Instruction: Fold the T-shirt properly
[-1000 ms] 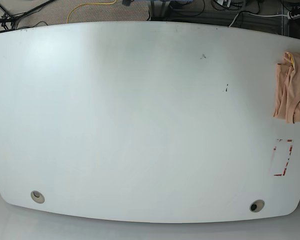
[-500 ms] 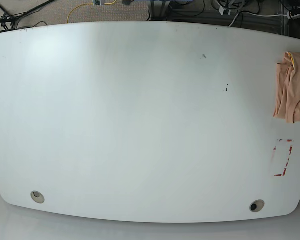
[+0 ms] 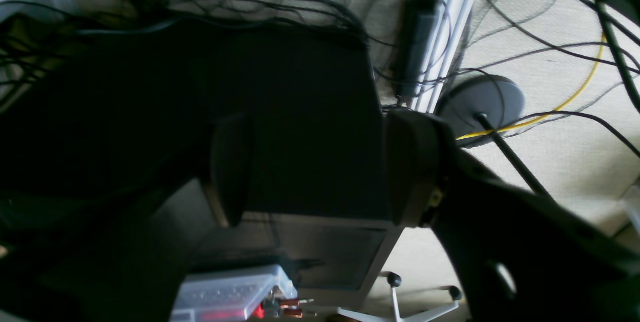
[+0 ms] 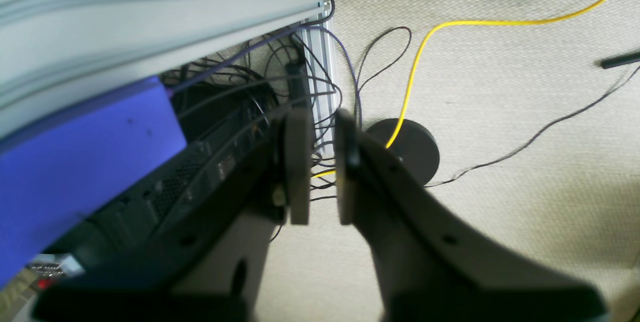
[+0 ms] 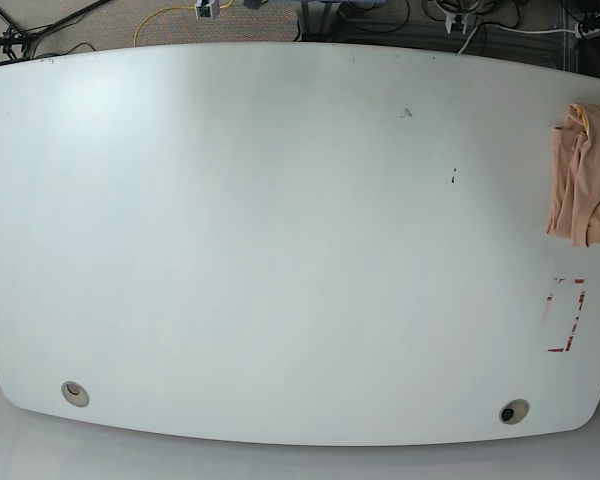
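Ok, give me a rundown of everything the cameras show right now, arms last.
T-shirt: one, peach-pink, bunched at the table's right edge, partly out of frame.
Table: one, white, fills the base view.
Tape marks: one red rectangle outline, table's right side below the shirt.
Round holes: two, near the table's front corners.
Yellow cable: one, on the beige carpet.
Round black base: one, on the carpet.
Left gripper: dark, open, empty, off the table.
Right gripper: narrow gap, empty, over the floor.

My right gripper [image 4: 317,167]: jaws narrowly parted, nothing between them. Below: beige carpet [image 4: 500,112], yellow cable [image 4: 417,57], round black base [image 4: 410,150], aluminium rail [image 4: 150,2], blue panel [image 4: 75,162]
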Robot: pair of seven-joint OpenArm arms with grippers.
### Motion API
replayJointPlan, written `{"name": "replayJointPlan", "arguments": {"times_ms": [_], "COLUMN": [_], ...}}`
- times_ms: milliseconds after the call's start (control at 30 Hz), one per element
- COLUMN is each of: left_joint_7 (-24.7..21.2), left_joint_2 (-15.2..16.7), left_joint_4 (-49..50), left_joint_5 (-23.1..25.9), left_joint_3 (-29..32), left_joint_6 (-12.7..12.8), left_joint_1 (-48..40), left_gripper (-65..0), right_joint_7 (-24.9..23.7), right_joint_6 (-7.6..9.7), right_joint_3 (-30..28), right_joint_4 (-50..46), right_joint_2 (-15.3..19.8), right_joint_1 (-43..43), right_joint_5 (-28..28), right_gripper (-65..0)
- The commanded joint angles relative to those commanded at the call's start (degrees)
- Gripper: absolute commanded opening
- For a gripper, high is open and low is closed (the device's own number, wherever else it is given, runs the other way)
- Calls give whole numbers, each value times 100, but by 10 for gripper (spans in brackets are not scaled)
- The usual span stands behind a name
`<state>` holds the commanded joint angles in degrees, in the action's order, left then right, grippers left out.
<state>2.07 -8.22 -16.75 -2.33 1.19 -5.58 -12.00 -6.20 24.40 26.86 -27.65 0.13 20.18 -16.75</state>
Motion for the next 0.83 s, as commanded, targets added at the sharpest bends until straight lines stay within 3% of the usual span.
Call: {"name": "replayJointPlan", "arguments": {"times_ms": [233,833], "left_joint_7": [0,0], "left_joint_2": [18,132], "left_joint_4": [0,-26], "left_joint_5": [9,9], "left_joint_3": [220,290], "left_joint_6": [475,501], "left_joint_1": [0,0], "left_gripper": [-268,-268], "right_joint_7": [0,0], "right_joint_6": [9,44], "right_joint_3": [0,0], "right_joint_4": [35,44], "right_joint_2": [-18,-176], "right_joint_1": [-44,-97], "right_joint_5": [0,9], "right_gripper": [-571,-571]}}
